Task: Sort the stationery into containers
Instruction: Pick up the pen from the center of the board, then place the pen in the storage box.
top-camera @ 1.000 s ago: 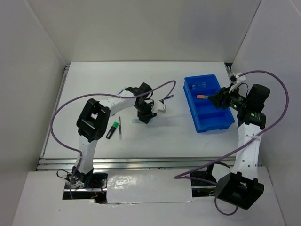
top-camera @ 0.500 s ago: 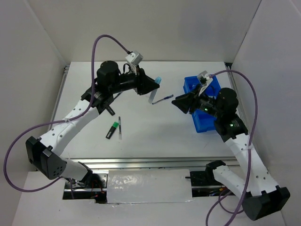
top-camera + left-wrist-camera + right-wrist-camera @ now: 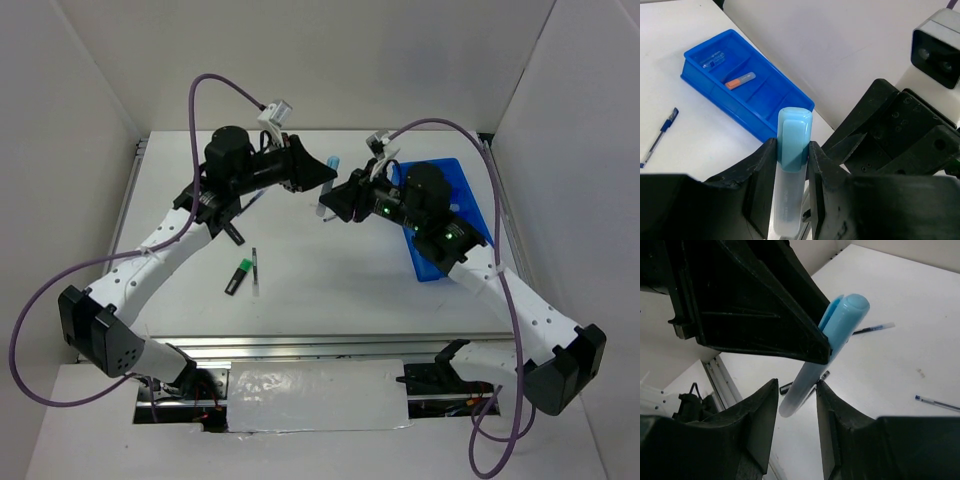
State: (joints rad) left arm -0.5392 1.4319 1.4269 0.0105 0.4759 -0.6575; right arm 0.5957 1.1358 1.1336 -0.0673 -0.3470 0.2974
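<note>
**Light-blue marker held in the air beside the tray**

My left tool (image 3: 790, 152) is clamped on the light-blue marker (image 3: 791, 165), one finger pressed against each side just below the cap. The marker is off the counter (image 3: 330, 280), to the left of the tray (image 3: 462, 190). Its capped end is uppermost and its long axis is steep, a little tilted. My right tool (image 3: 795, 410) sits at the marker's lower end with its fingers spread. One finger is on each side of the barrel and neither is pressing on it.

The tray is bright blue and split into compartments. In the left wrist view an orange-tipped piece (image 3: 740, 80) lies along one compartment. A small clear item (image 3: 714, 59) lies in the compartment next to it, at the tray's end.

Well left of the tray, a green-capped highlighter (image 3: 238, 278) and a slim grey pen (image 3: 254, 272) lie flat on the counter, side by side. A blue pen (image 3: 659, 137) also lies flat, nearer the tray.
</note>
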